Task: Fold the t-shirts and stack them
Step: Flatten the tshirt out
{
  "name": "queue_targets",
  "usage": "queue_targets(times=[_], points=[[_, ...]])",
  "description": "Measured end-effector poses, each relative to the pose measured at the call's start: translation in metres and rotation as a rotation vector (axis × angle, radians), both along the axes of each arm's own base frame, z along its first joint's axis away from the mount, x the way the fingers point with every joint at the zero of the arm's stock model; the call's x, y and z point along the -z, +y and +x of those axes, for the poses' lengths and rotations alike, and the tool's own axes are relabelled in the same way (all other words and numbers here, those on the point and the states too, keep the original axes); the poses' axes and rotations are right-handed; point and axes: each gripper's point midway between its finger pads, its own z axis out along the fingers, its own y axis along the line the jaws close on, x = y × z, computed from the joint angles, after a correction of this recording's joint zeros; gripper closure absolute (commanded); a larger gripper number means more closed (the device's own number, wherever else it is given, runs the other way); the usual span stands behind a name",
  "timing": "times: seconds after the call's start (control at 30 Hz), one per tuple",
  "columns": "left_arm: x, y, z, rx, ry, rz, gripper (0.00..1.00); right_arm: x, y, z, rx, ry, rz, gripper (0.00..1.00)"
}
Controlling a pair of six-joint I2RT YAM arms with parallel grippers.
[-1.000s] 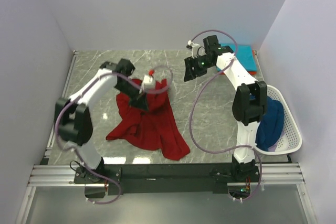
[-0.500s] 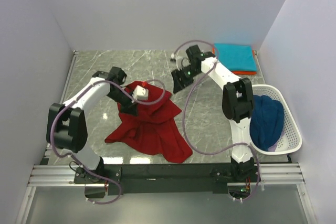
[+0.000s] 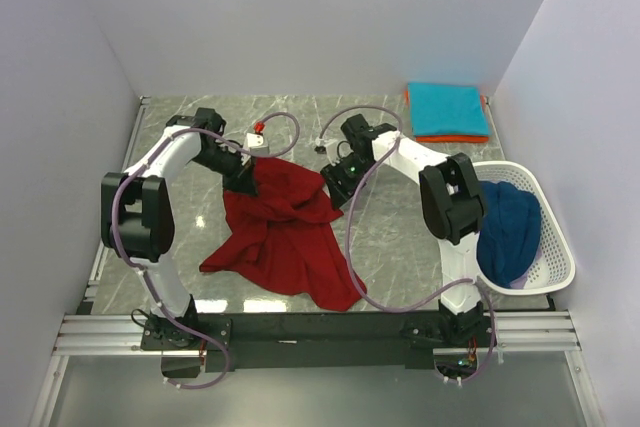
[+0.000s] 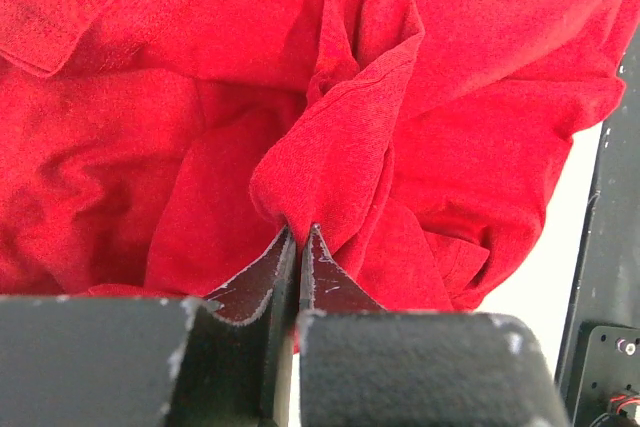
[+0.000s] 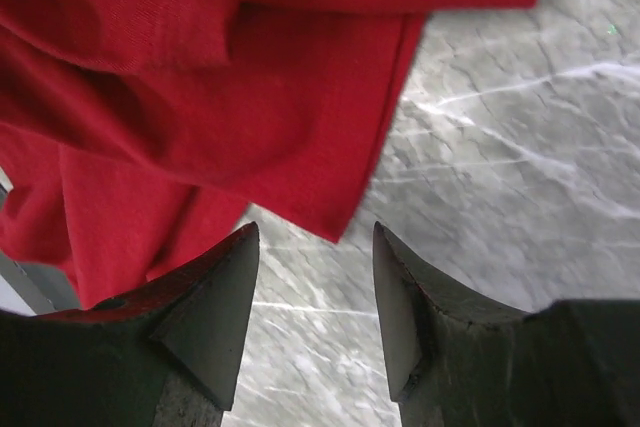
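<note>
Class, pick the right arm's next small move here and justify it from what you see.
Probably ease the right gripper forward onto the red shirt and close. Its jaws stand open just short of the hem, while the left gripper is shut on a fold, so a second hold would let the arms spread the shirt.

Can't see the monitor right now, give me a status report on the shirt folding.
Left gripper shut on a fold of the crumpled dark red cloth t-shirt. Right gripper open, fingers at the shirt's edge, holding nothing. Nothing in the way.
</note>
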Motion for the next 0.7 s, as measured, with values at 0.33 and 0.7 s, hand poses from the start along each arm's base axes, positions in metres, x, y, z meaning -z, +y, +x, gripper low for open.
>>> queue_targets(times=[0.33, 0.7], points=[[0.008, -0.001, 0.018, -0.073, 0.095, -0.024, 0.96, 0.013, -0.009, -0.034, -0.073, -0.036, 0.023, 0.38], [0.014, 0.010, 0.041, -0.181, 0.180, -0.053, 0.95, 0.002, 0.036, -0.023, -0.243, -0.357, -0.016, 0.38]])
